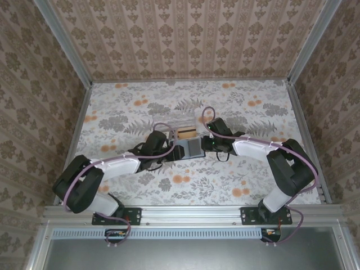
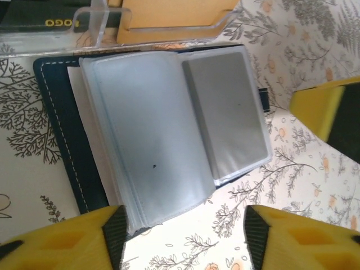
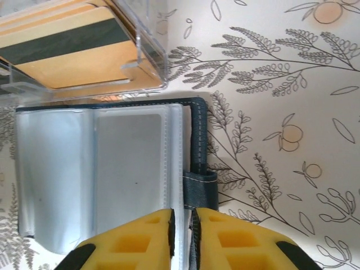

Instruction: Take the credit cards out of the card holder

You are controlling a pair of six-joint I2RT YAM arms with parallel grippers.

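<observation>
The right end effector (image 3: 183, 218) is part open just off the floppy dark navy folding card holder (image 3: 198, 135) at its 3 o'clock edge, the left end effector (image 2: 180, 228) gaping over slippery clear sleeves (image 2: 152, 129).

Navy, orange-tan and yellow are set against a floral print.
A dark navy folding card holder (image 2: 61, 132) is edged with pale stitching and lined with cloudy grey-blue sleeves. Orange-tan flat cards (image 3: 84, 64), one crossed by a dark stripe, are seen inside a clear plastic box (image 3: 151, 53). The white tablecloth (image 3: 337, 185) is printed with grey foliage and orange blossoms. Yellow fingers (image 2: 56, 244) are faced with black pads.
</observation>
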